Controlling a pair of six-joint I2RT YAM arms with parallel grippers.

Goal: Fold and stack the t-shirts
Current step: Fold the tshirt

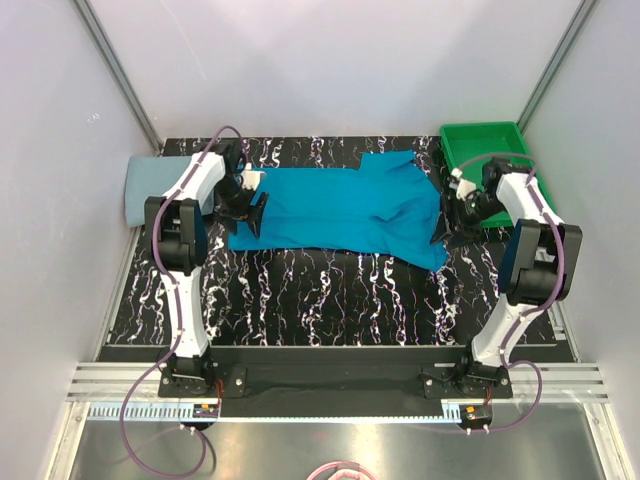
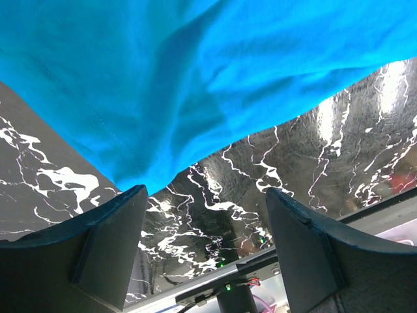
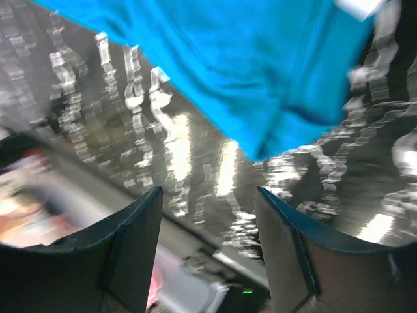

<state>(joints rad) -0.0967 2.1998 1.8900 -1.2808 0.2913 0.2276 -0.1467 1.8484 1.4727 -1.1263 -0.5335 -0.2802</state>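
we see the bright teal t-shirt (image 1: pixel 340 205) spread flat across the middle of the overhead frame on the black marbled table (image 1: pixel 330 295). it runs left to right, with its wider, flared end toward the right. the pale grey-blue t-shirt (image 1: pixel 150 190) lies as a compact bundle at the left edge, partly behind the left arm. the green tray (image 1: pixel 485 142) sits in the upper right corner. the left gripper (image 2: pixel 205 192) is at the teal shirt's left end, fingers apart and holding nothing. in its wrist view the cloth's corner lies just above the gap. the right gripper (image 3: pixel 208 192) is at the shirt's right end, fingers likewise apart and empty, with a blurred cloth corner in the upper centre of its view.
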